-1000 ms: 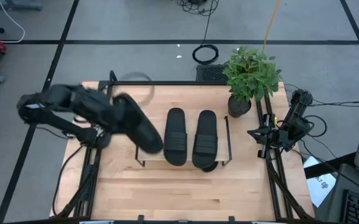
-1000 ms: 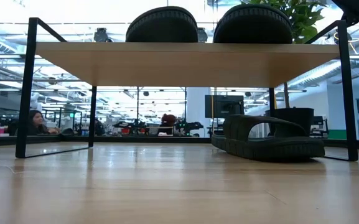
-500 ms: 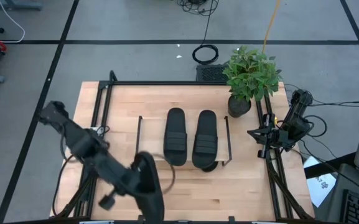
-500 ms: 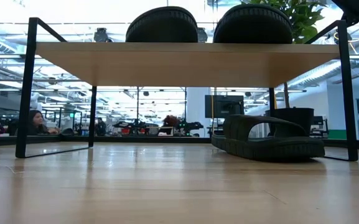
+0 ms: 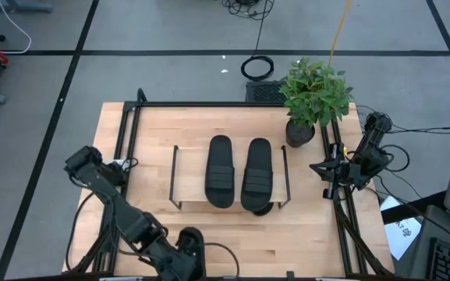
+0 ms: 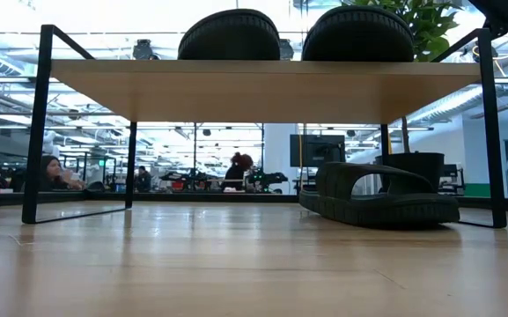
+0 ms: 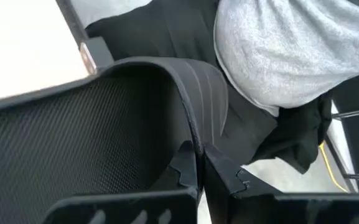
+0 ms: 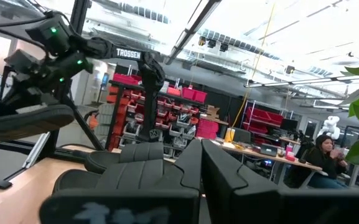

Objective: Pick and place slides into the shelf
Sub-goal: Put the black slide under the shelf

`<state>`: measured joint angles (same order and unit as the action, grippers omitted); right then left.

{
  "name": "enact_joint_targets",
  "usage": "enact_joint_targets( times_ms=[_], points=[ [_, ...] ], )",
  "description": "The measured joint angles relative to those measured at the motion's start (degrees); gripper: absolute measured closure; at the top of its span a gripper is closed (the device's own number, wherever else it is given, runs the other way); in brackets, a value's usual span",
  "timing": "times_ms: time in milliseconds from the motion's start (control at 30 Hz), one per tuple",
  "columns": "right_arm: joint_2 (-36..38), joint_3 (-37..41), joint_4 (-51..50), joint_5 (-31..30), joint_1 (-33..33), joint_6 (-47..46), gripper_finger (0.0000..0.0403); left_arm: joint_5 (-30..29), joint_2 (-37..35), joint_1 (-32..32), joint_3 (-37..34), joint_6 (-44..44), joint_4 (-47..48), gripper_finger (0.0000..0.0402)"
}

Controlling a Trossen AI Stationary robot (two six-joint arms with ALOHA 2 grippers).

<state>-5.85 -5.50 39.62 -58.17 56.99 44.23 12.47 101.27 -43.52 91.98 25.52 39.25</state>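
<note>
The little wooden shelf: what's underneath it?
Under the shelf, one black slide lies on the table toward its right end, and the rest of that space looks bare. From above, the top board and two more slides hide nearly all of it.

Four slides (image 5: 219,172): two atop the one shelf (image 5: 189,176), one beneath it, one at the table's (image 5: 154,125) 7 o'clock. One plant (image 5: 314,94) at 1 o'clock. Two arms (image 5: 115,203).

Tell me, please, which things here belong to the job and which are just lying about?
Job: shelf; two slides on top; one slide underneath; fourth slide, clamped in left gripper.
Lying about: potted plant; cable coil on floor. Right gripper idles aside.
</note>
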Motion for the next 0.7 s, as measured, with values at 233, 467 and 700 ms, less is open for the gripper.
enact_joint_targets(
  times_ms=[233, 467, 700],
  points=[
    [0.0, 0.0, 0.0, 0.0, 0.0, 0.8, 0.0403, 1.5, 3.9, -0.5, 0.0, -1.2, -3.9, 0.0401],
    [0.0, 0.0, -0.2, 0.0, 0.0, -2.4, 0.0403, 2.9, 8.7, 0.5, 0.0, -2.5, -3.8, 0.0401],
    [0.0, 0.0, -0.5, 0.0, 0.0, -3.0, 0.0403, 12.5, 11.6, 4.0, 0.0, -6.6, -4.1, 0.0401]
  ],
)
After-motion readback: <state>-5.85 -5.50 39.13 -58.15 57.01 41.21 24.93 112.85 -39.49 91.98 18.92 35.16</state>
